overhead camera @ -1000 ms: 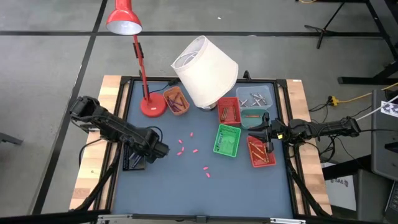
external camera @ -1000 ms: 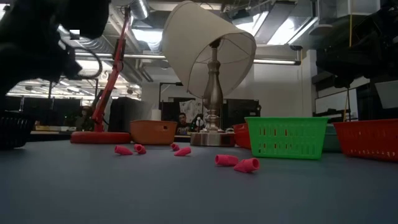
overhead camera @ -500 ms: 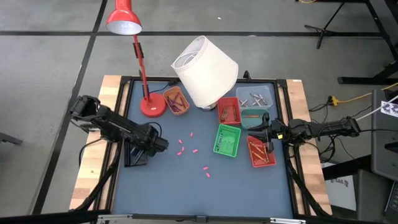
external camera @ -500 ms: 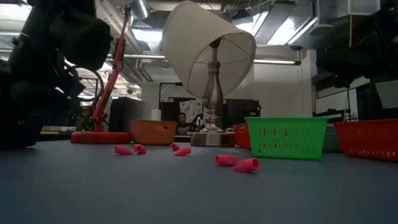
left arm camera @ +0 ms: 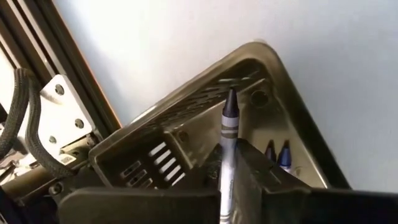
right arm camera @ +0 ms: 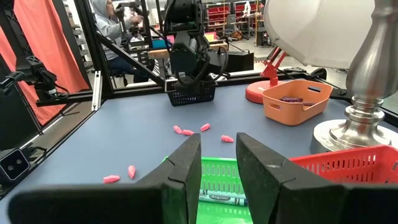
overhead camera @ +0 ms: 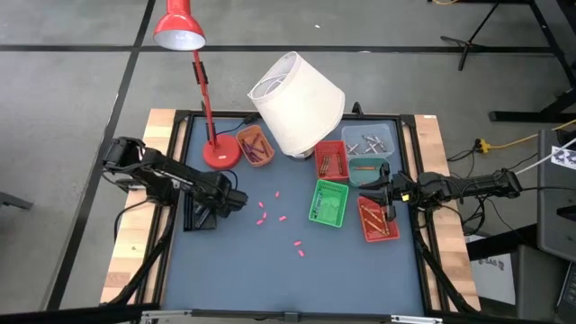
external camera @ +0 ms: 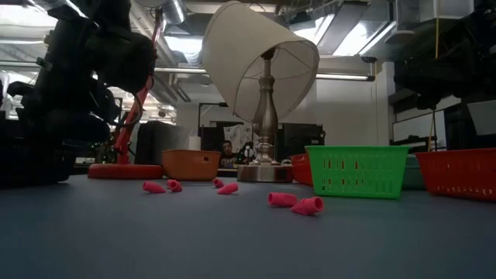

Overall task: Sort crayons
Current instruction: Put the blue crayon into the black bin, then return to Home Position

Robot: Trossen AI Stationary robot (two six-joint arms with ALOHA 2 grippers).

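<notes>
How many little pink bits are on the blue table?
7 pink pieces: five loosely clustered left of the green basket, two nearer the front. None seem hidden.

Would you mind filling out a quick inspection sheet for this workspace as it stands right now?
Surface: blue-grey table top, wooden side strips.
Job's things: grey crayon in the left gripper; crayons in the orange tray, red tray, green tray.
Clutter: pink bits loose mid-table; red desk lamp; white-shaded lamp.
Grippers: left gripper shut on the crayon above the black tray; right gripper open beside the green tray.
Cables: yellow cable on the floor beside the table.
Surroundings: a person beyond the table.
</notes>
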